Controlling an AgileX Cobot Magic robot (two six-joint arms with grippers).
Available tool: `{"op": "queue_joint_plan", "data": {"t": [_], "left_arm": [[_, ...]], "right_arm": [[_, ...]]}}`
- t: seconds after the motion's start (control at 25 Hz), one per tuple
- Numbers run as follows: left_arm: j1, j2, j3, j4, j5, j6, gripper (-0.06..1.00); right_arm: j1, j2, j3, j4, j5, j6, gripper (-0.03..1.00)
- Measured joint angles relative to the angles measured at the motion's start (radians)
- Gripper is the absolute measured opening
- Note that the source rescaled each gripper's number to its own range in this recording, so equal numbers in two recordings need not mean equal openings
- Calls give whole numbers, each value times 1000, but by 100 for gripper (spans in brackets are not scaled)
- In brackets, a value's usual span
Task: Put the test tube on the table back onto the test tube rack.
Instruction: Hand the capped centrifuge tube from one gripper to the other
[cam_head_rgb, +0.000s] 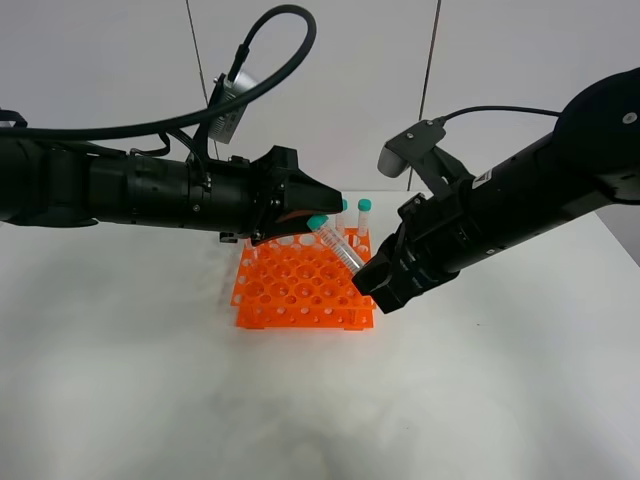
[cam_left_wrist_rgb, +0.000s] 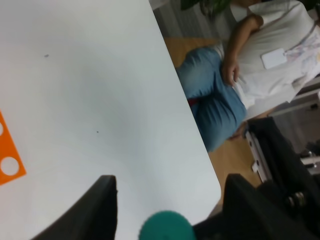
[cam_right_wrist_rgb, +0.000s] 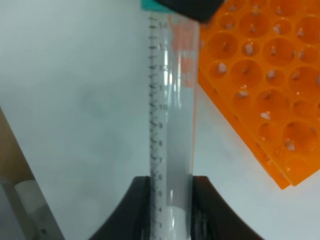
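Observation:
My right gripper (cam_head_rgb: 368, 272) is shut on the lower end of the test tube (cam_head_rgb: 338, 243) and holds it tilted above the orange test tube rack (cam_head_rgb: 290, 290), teal cap up and to the left. In the right wrist view the clear graduated tube (cam_right_wrist_rgb: 170, 100) runs up from between the black fingers (cam_right_wrist_rgb: 137, 200), with the rack (cam_right_wrist_rgb: 260, 75) beside it. My left gripper (cam_head_rgb: 325, 207) is open at the tube's cap. In the left wrist view the teal cap (cam_left_wrist_rgb: 166, 227) sits between the spread fingers (cam_left_wrist_rgb: 97, 210) without touching them. The white table (cam_head_rgb: 150, 380) lies below.
Two other teal-capped tubes (cam_head_rgb: 364, 212) stand in the rack's back row. A seated person (cam_left_wrist_rgb: 250, 75) is beyond the table's edge in the left wrist view. A corner of the rack (cam_left_wrist_rgb: 7, 160) shows there too.

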Motion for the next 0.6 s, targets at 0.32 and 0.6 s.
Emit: {"op": "queue_joint_plan", "data": {"t": [0.32, 0.6], "left_arm": [[0, 0, 0, 23, 14, -6, 27], [0, 0, 0, 23, 5, -13, 0]], "right_arm": [[0, 0, 0, -2, -4, 0, 2], [0, 0, 0, -2, -7, 3, 2]]}}
